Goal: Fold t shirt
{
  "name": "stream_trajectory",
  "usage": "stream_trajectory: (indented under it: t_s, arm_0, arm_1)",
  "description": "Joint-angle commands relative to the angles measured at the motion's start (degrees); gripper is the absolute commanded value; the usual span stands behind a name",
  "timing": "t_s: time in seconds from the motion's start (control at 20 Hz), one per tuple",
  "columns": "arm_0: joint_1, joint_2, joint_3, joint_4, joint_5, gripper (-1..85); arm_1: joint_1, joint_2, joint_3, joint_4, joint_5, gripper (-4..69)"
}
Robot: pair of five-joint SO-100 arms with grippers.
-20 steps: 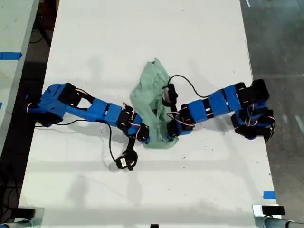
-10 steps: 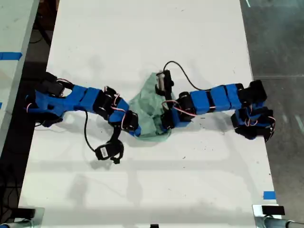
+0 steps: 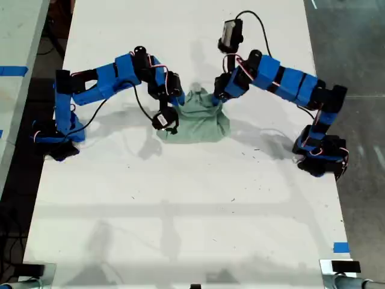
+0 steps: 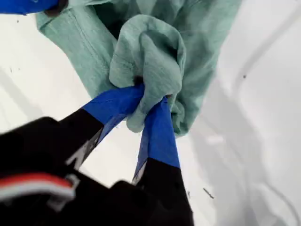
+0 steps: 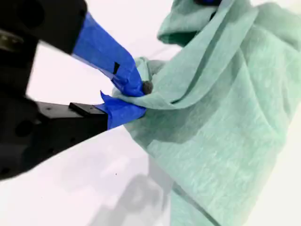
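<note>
The pale mint-green t shirt (image 3: 195, 120) lies bunched on the white table (image 3: 180, 205), with its far edge raised between two blue arms. One arm's gripper (image 3: 178, 96) holds that edge from the exterior view's left, the other's (image 3: 219, 95) from the right. The wrist views do not show which arm is which. My first gripper (image 4: 148, 101) is shut on a thick wad of the t shirt (image 4: 150, 52). My second gripper (image 5: 136, 96) is shut on a thin fold of the t shirt (image 5: 225, 117), which drapes down to the table.
A second pale table (image 3: 15, 60) with blue tape (image 3: 12, 70) stands at the exterior view's left. Dark floor (image 3: 349, 48) runs along the right edge. A blue tape mark (image 3: 341, 247) sits near the front right corner. Both arm bases (image 3: 57, 135) (image 3: 319, 156) stand at the table's sides.
Both arms have swung toward the far end of the table and risen, pulling the t shirt's edge with them. The cloth has shifted farther away and bunched into a wider shape.
</note>
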Motion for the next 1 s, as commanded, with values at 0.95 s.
stream_trajectory:
  t_s: [0.95]
  arm_0:
    - [1.1,46.3,13.3,7.9,-1.1,0.0]
  arm_1:
    - [1.6,42.8,17.4,9.8,2.8,16.8]
